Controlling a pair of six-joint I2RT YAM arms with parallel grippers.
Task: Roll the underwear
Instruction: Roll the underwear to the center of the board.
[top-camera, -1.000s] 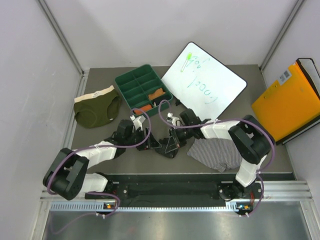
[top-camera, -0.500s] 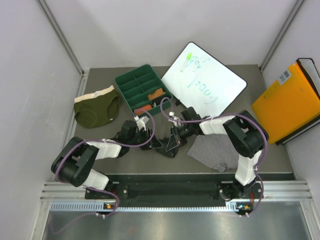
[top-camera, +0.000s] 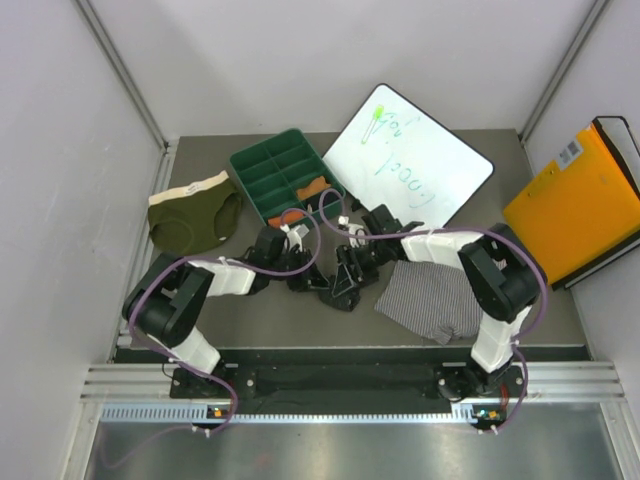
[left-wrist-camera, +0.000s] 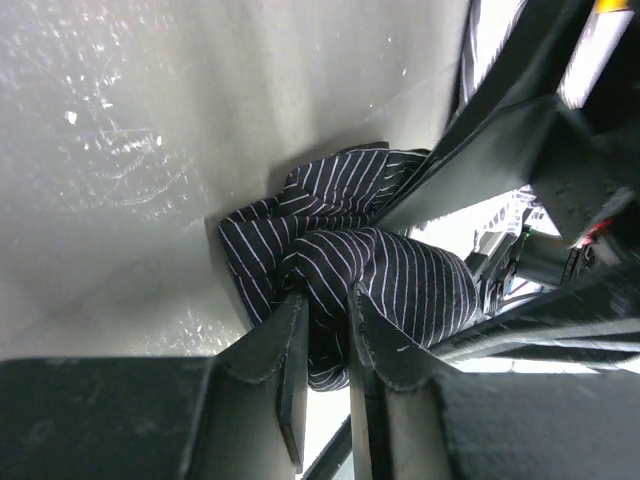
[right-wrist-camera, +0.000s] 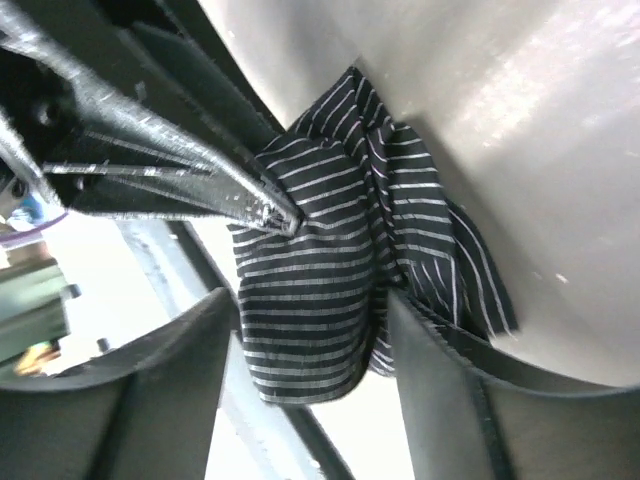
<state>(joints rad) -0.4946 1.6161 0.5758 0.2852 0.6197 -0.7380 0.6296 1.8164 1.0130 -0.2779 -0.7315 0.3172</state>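
Target garment: the dark striped briefs are bunched into a loose wad at the middle of the table, just near of the green tray.
Left gripper: the jaws are drawn almost together, and a fold of the wad seems to be pinched between them, though the contact is partly shadowed.
Right gripper: the jaws are spread wide astride the wad, and nothing is clamped.
Handling: light, limp cloth is expected. It is not fragile, but it is likely to slump and unroll once released.
Hold advised: an outer fold or hem should be taken, so that the layers are kept together.
Briefs counted: three, namely the dark wad, the olive briefs at far left, and the grey striped briefs at near right.
Others counted: one tray, one whiteboard, one orange folder.
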